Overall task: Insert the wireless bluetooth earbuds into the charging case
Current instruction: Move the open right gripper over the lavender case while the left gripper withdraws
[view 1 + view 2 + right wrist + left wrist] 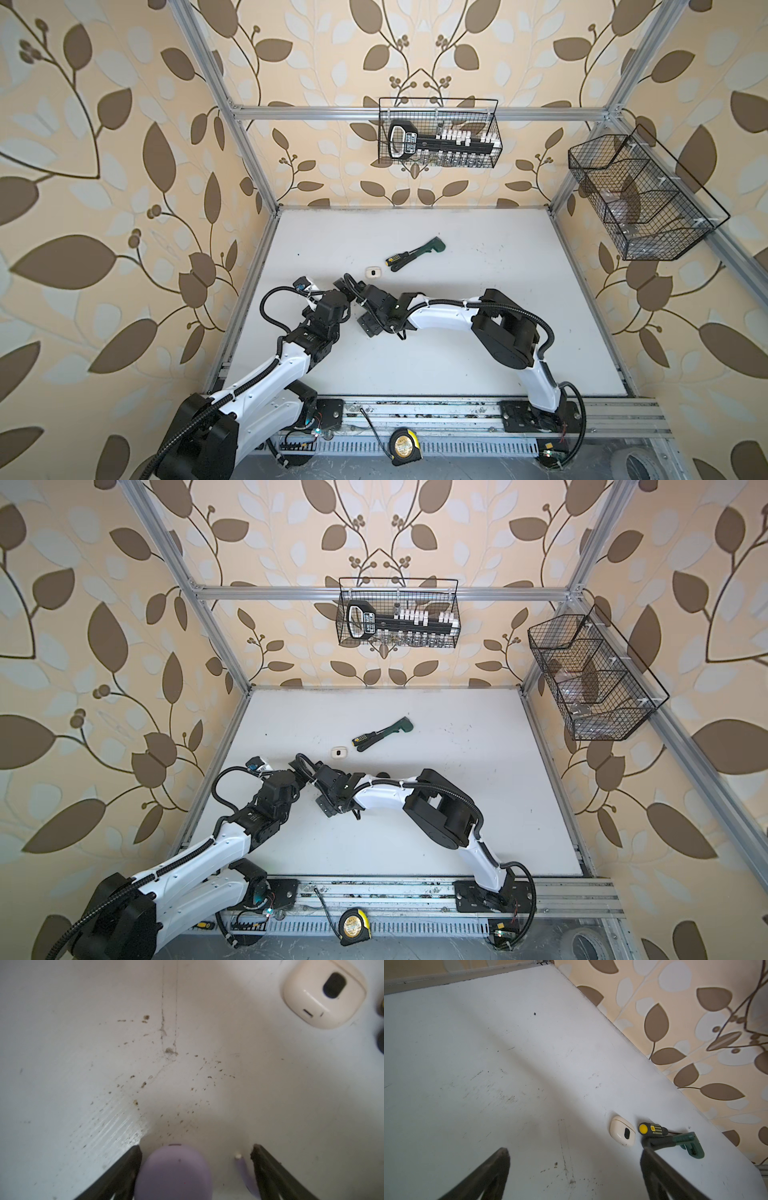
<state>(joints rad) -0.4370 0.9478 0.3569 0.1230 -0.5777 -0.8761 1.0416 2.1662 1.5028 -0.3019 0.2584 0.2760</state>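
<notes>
Robot lab work cell, aluminium frame (pixel 332 112), leaf wallpaper panels (pixel 104 166), white table (pixel 457 365), hung wire basket (pixel 478 162), tape measure (pixel 405 446).

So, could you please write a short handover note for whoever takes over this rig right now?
Left gripper: fingers open, empty.
Right gripper: fingers open, straddling a rounded lilac case and a lilac stemmed earbud lying beside it on the white table.
Closed cream-white plastic case sits apart, next to the black-and-yellow-handled screwdriver.
Done: no earbud visibly seated.
Left: put the lilac earbud into the lilac case; other earbuds are out of view.
</notes>
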